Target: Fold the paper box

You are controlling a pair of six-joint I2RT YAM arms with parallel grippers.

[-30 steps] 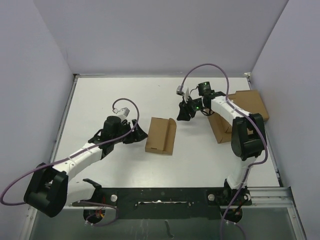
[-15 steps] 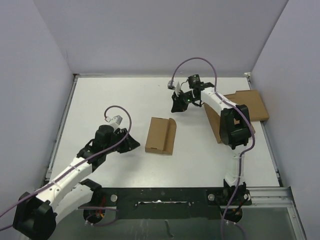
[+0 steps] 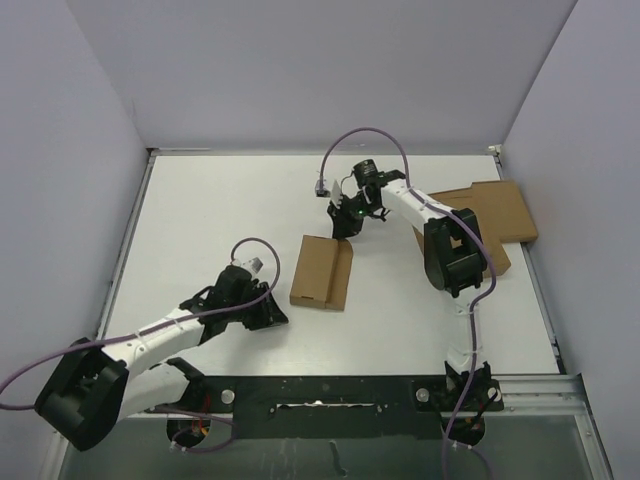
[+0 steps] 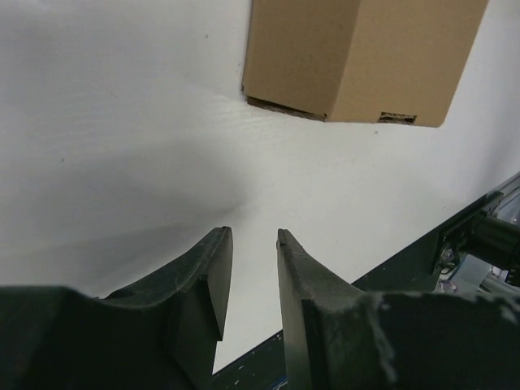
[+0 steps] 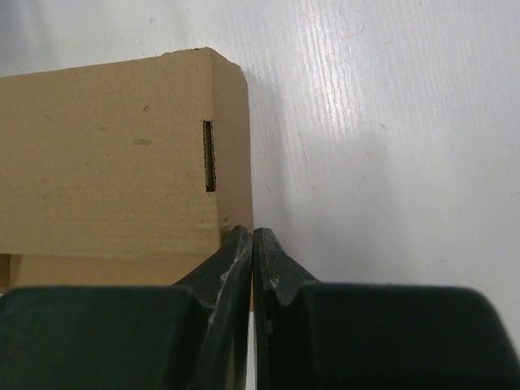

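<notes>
The paper box point(image 3: 322, 271) is lying mid-table point(image 3: 200, 210), unmoved, while the right pincer point(image 3: 343, 224) is arriving from the far right, now shut, tips just beside its far edge (probably readying a push). The left pincer point(image 3: 270, 312) is backing away, narrowed and empty, with the box near ahead.

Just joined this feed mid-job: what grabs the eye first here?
A brown cardboard paper box lies in the middle of the white table. The right gripper, jaws shut, noses at its far right corner; the left gripper, jaws slightly parted and empty, sits off its near left side.
</notes>
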